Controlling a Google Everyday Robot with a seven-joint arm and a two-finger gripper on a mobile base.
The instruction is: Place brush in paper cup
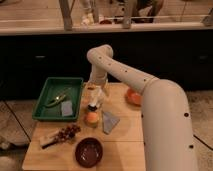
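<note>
I could not tell how the jaws stood; the gripper [96, 96] hung right over the paper cup [92, 118], so I judged a straight, slow drop best. Left of the cup lay the green tray [49, 89], right the grey cloth [109, 122], leaving room only upward.

Gripper [95, 102] above orange cup [91, 118].

Our white arm sweeps in from the lower right, bends at the elbow up top, then drops straight down, and our gripper [96, 101] hangs low, pointing at the table.
</note>
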